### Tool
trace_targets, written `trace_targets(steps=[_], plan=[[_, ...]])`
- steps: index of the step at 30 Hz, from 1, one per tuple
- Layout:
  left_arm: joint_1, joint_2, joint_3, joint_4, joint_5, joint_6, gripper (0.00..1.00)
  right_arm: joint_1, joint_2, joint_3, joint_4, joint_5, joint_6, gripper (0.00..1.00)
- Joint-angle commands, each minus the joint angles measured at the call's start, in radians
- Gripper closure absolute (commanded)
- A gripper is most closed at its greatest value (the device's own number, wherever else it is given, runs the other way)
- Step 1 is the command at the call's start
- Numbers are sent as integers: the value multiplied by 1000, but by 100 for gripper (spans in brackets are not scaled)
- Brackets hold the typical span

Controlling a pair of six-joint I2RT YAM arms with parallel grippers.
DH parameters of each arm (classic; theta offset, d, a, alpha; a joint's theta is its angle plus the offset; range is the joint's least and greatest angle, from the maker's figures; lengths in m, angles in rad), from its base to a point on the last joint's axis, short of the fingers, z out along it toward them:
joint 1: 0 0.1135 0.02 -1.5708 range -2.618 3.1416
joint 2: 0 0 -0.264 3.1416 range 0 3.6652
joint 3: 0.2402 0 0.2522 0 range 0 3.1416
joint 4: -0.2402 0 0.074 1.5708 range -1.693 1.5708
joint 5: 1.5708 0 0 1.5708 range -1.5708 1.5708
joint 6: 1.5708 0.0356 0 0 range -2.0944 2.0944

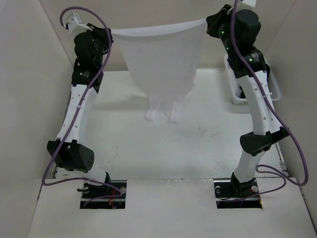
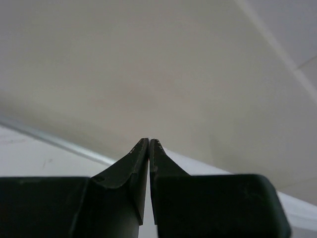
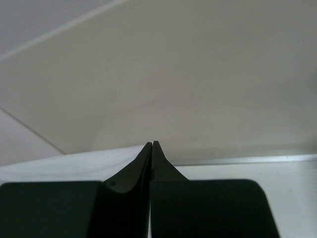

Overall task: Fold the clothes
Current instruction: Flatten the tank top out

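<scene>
The clothes [image 1: 159, 59], a thin white garment, hang in the air at the back of the table, the top edge pulled taut between both arms. My left gripper [image 1: 110, 33] is shut on the top left corner and my right gripper [image 1: 209, 22] on the top right corner. The cloth narrows downward, and its bunched lower end [image 1: 162, 111] reaches down to about the table. In the left wrist view the gripper [image 2: 149, 140] is shut, with white cloth [image 2: 223, 173] running off to its right. In the right wrist view the gripper [image 3: 152, 143] is shut too, the clothes [image 3: 74, 159] stretching away to its left.
A white bin [image 1: 236, 94] stands at the back right, partly behind the right arm. Beige walls close in the table [image 1: 148, 153] on the left, back and right. Both arms are raised high, with cables looping beside them.
</scene>
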Motion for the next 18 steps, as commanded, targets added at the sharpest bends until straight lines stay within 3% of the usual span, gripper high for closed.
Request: trace_targets(steps=[1,5,8,13,18], plan=[[8,-101,98,88,27,22,97,3,-60,158,20,-24,15,100],[6,-132,73,97,27,36,97,4,-98,146,11,-24,-4,100],[-2,-191,-16,126,24,44,96,4,-179,16,22,-19,-7,100],[-51,-329,-311,216,-12,65,96,10,-444,-526,199,5,5,100],[-141,-571,-772,269,-107,64,96,67,-737,-1117,330,33,74,100]])
